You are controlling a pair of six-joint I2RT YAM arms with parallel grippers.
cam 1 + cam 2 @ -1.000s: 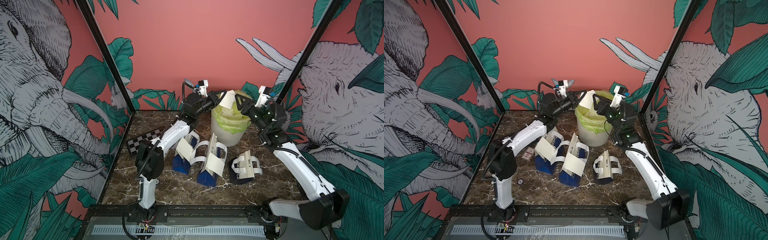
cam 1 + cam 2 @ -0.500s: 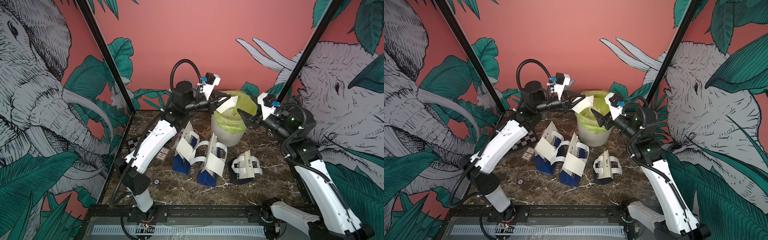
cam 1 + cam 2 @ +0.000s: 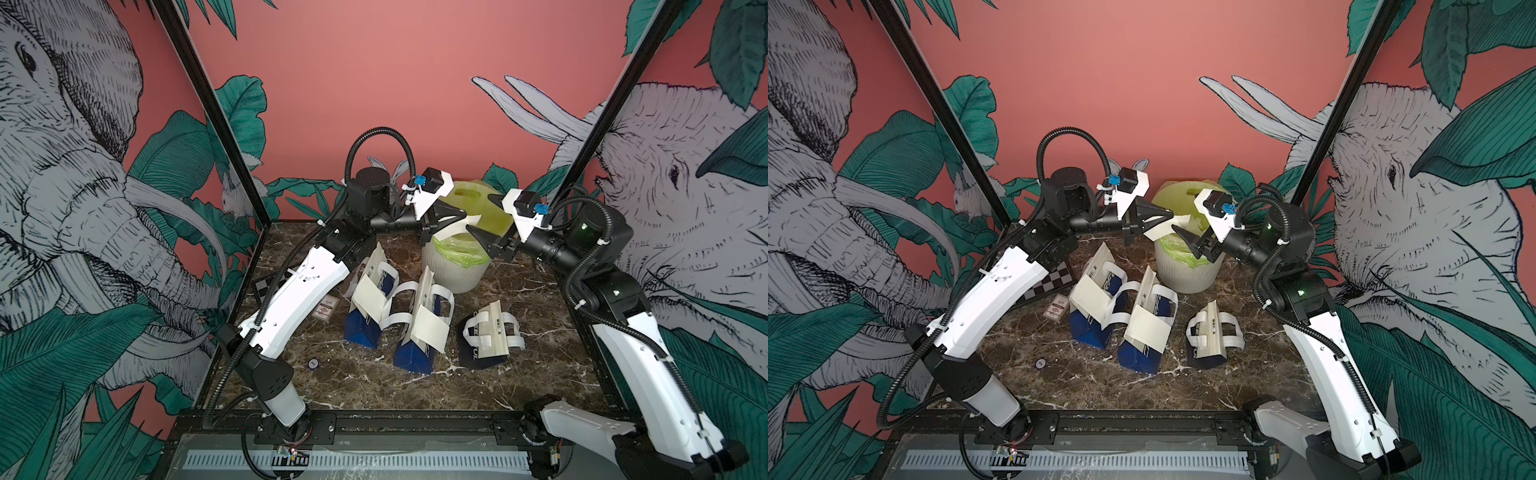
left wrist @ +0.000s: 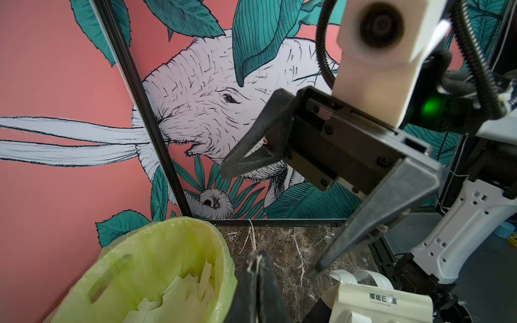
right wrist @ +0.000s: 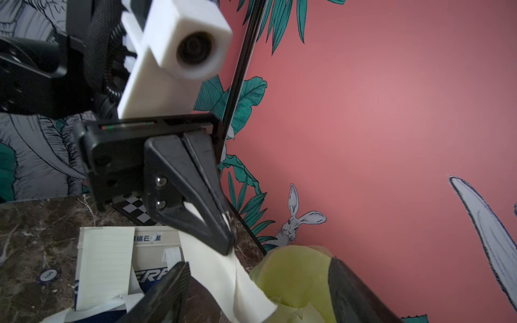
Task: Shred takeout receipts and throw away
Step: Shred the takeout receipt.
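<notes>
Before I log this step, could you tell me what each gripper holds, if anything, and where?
The left gripper pinches a receipt piece by its upper end, above the bin. The right gripper is open, holding nothing.

Wide-spread right gripper (image 4: 271,219) near the green-lined bin (image 4: 127,251) of white shreds (image 4: 179,290)

Glossy marble tabletop (image 3: 353,382) — matt paper receipts (image 3: 428,328)

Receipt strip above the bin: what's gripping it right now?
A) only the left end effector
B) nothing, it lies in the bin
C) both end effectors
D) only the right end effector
A: the left end effector is shut on the receipt strip above the bin, while the right end effector has its jaws wide apart, not closed on it.
</notes>
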